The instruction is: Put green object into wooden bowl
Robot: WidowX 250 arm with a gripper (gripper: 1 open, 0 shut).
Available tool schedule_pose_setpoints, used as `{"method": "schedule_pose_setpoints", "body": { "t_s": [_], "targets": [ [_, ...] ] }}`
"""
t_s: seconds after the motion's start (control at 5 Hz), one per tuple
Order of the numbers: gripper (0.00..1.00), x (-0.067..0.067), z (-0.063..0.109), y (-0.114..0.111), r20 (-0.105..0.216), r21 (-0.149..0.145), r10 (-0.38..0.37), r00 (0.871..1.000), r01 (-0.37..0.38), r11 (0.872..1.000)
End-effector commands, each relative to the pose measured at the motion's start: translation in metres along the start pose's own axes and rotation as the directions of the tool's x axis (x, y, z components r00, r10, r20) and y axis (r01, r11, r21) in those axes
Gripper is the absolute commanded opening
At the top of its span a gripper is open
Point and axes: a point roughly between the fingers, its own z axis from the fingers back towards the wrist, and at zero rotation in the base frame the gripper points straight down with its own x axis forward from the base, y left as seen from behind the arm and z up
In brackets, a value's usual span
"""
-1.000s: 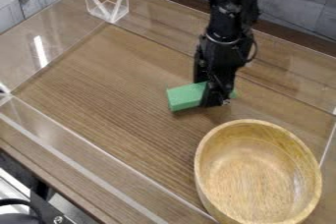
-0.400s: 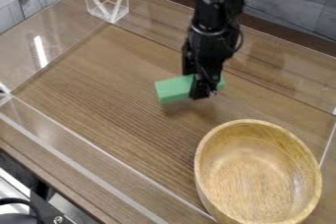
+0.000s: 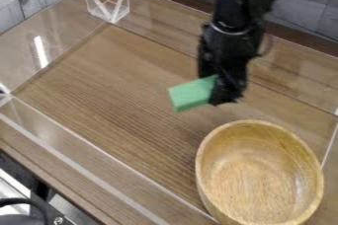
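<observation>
The green object [image 3: 192, 94] is a small mint-green block, hanging tilted above the table with my gripper [image 3: 222, 89] shut on its right end. The black arm comes down from the top of the view, pointing almost straight down. The wooden bowl [image 3: 259, 174] sits at the lower right, large, round and with nothing in it. The block hangs just up and left of the bowl's far rim, not over its hollow.
Clear acrylic walls [image 3: 53, 130] fence in the wooden tabletop [image 3: 106, 81] on the left, front and right. A clear bracket [image 3: 106, 4] stands at the back left corner.
The gripper has lifted the green block off the table and then carried it right, toward the bowl. The bowl has stayed put.
</observation>
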Motion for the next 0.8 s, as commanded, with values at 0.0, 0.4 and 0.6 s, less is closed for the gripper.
{"method": "schedule_pose_setpoints", "body": {
  "t_s": [0.0,0.4,0.6],
  "targets": [
    [0.00,0.011,0.020,-0.027,0.060,0.003,0.032,0.998,-0.032,0.999],
    [0.00,0.006,0.003,-0.069,0.083,-0.043,0.028,0.996,-0.025,0.999],
    [0.00,-0.001,-0.012,-0.077,0.080,-0.059,0.071,0.994,-0.067,0.996]
  ]
}}
